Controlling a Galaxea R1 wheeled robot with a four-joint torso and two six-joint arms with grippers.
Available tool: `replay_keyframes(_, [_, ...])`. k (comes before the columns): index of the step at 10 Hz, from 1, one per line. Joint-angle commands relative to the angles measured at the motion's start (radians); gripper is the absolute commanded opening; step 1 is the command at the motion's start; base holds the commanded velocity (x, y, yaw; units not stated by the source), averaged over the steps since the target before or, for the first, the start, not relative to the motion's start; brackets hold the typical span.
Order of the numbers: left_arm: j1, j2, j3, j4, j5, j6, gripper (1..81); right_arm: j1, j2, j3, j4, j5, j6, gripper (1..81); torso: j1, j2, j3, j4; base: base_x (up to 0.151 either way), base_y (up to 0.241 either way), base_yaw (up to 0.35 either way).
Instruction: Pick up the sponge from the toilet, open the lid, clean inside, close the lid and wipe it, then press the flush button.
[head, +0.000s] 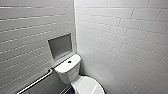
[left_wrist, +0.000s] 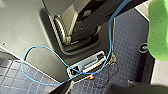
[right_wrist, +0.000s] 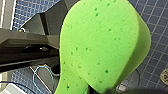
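Note:
The white toilet stands in the corner of the tiled walls, with a dark flush button on top of its tank. Its glossy white lid lies down over the bowl at the lower edge of the head view. The bright green sponge looms large in the right wrist view, and my right gripper is shut on its narrow end. In the left wrist view the sponge hangs at the edge, apart from my left arm. Nothing is held by my open left gripper.
A metal grab bar runs along the left wall below a recessed niche. Under the arms lie the blue tiled floor and my own grey base with a loose blue cable.

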Motion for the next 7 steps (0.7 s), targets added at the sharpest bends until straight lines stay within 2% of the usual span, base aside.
replay_keyframes(1, [-0.009, 0.002, 0.011, -0.001, 0.06, -0.004, 81.1, 0.01, -0.009, -0.001, -0.016, -0.045, -0.003, 1.0, 0.0, -0.001, 0.038, 0.0, 0.0, 0.0, 0.0])
replay_keyframes(2, [-0.011, 0.002, 0.011, -0.006, 0.064, -0.007, 81.1, 0.01, -0.009, 0.001, -0.016, -0.045, -0.003, 1.0, -0.001, 0.0, 0.09, 0.0, 0.0, 0.0, 0.0])
replay_keyframes(5, [-0.011, 0.002, -0.006, -0.127, 0.141, -0.044, 81.1, 0.012, -0.009, -0.002, -0.015, -0.046, -0.003, 1.0, -0.001, 0.0, 0.166, 0.0, 0.0, 0.0, 0.0])
replay_keyframes(6, [-0.011, 0.006, -0.029, -0.139, 0.141, -0.045, 81.1, 0.013, -0.007, -0.012, -0.015, -0.046, -0.003, 1.0, -0.001, 0.0, 0.104, 0.0, 0.0, 0.0, 0.0])
replay_keyframes(7, [-0.011, 0.011, -0.058, -0.176, 0.149, -0.048, 81.1, 0.013, -0.006, -0.022, -0.015, -0.053, -0.003, 1.0, -0.002, 0.0, 0.129, 0.0, 0.0, 0.0, 0.0])
